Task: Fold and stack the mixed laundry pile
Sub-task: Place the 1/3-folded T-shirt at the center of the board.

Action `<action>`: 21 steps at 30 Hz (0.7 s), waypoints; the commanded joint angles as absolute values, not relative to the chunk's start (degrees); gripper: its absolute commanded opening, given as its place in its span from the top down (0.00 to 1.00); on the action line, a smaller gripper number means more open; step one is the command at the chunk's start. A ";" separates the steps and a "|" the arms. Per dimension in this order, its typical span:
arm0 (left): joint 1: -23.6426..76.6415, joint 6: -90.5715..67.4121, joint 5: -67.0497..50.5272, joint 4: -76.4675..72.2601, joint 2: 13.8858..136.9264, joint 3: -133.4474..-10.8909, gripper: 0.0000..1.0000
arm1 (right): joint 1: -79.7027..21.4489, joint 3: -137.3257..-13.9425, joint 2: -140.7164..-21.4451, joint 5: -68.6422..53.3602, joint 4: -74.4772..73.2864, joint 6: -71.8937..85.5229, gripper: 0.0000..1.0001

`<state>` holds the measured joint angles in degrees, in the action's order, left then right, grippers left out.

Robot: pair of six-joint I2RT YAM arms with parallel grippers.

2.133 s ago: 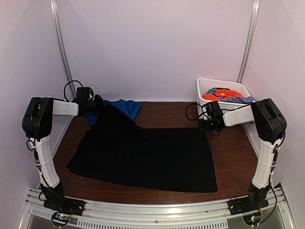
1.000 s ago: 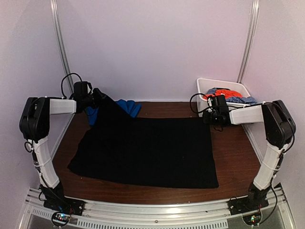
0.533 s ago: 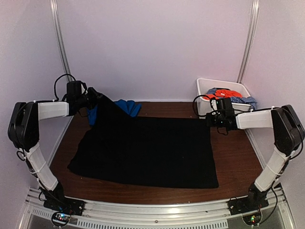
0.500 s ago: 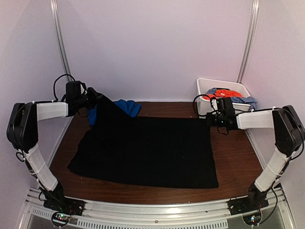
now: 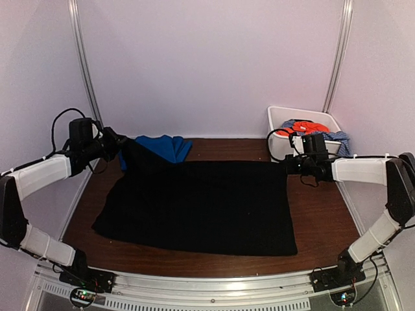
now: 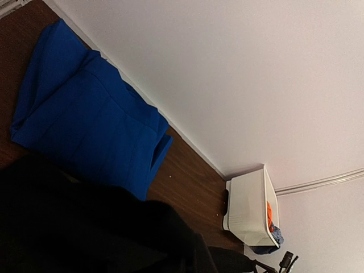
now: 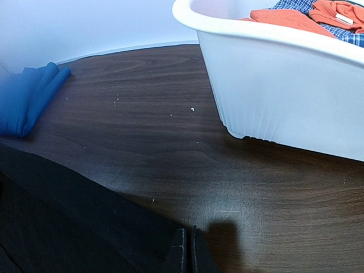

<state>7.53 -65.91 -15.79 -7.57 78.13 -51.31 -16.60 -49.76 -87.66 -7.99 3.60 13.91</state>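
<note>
Black garment (image 5: 201,204) lies spread flat across the middle of the brown bench (image 5: 321,207), near edge toward the arm bases. Left pincer (image 5: 118,144) is clamped tight on the garment's far-left corner, which stands raised off the bench in a peak. Right pincer (image 5: 286,166) is closed on the far-right corner, low over the wood (right wrist view: both fingertips pressed together, black cloth at them). Royal-blue garment (image 5: 163,146) lies folded at the back of the bench, just behind the raised corner and partly overlapped by the black cloth. White plastic tub (image 5: 277,124) stands at the far-right corner of the bench. Orange-red garment (image 5: 303,128) and blue-white speckled garment (image 5: 332,136) are heaped inside it, the speckled one draped at the right rim.
</note>
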 commanded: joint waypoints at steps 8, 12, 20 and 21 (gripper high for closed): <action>7.40 -62.58 -12.97 -11.73 88.80 -57.61 1.00 | -15.93 -53.13 -93.60 -3.09 4.49 14.82 1.00; 7.39 -62.62 -14.71 -17.19 98.04 -64.28 1.00 | -15.69 -55.75 -97.69 -0.40 4.35 14.92 1.00; 7.34 -60.96 -16.31 -17.88 115.14 -79.49 0.97 | -14.87 -61.04 -104.80 6.20 0.59 15.72 0.90; 7.26 -60.64 -16.97 -17.79 116.87 -81.06 0.85 | -14.83 -61.68 -104.97 5.32 -0.25 15.81 0.82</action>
